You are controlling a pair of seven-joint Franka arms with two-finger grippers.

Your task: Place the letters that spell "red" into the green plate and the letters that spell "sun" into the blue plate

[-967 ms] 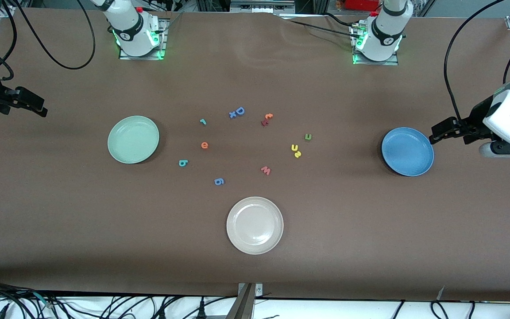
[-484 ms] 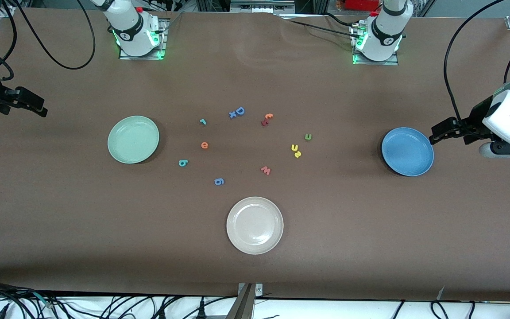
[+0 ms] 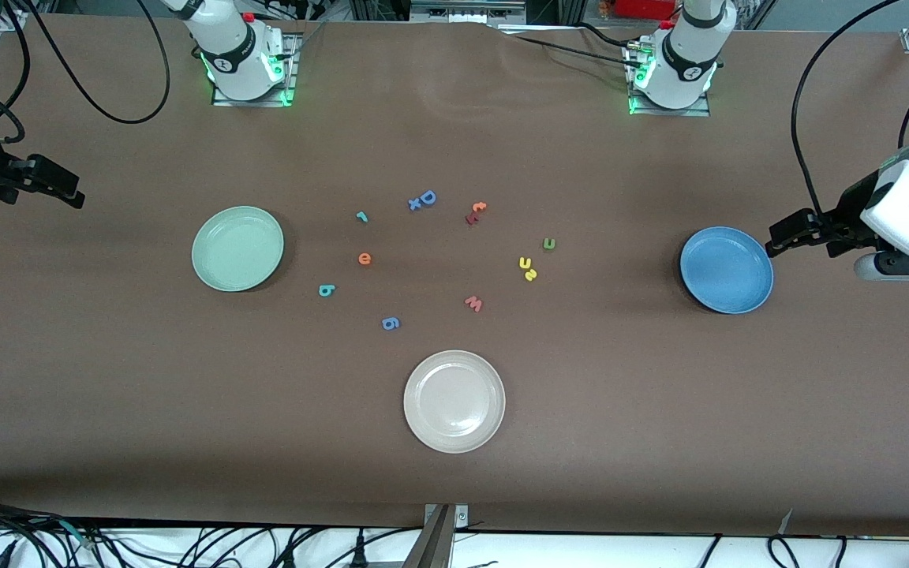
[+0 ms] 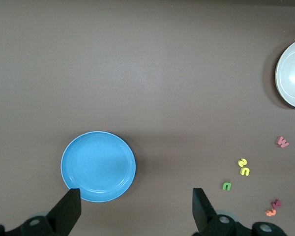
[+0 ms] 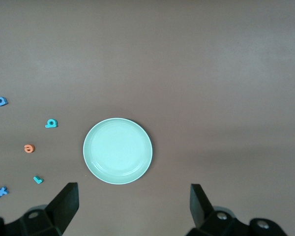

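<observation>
The green plate (image 3: 237, 248) and the blue plate (image 3: 727, 270) lie empty toward the two ends of the table. Between them are scattered the teal "r" (image 3: 361, 216), orange "e" (image 3: 364, 258) and teal "d" (image 3: 326, 290), and, closer to the blue plate, the olive "n" (image 3: 549, 244), yellow "u" (image 3: 525, 263) and yellow "s" (image 3: 531, 274). My left gripper (image 3: 776, 239) (image 4: 135, 196) hangs open and empty over the table by the blue plate (image 4: 98, 166). My right gripper (image 3: 68, 193) (image 5: 132, 191) hangs open and empty past the green plate (image 5: 118, 150).
A beige plate (image 3: 454, 401) lies nearer the front camera than the letters. Other letters are mixed in: a blue "D" (image 3: 427, 197), orange "t" (image 3: 478, 207), red "w" (image 3: 474, 303) and blue "g" (image 3: 390, 323). Both arm bases stand along the table's back edge.
</observation>
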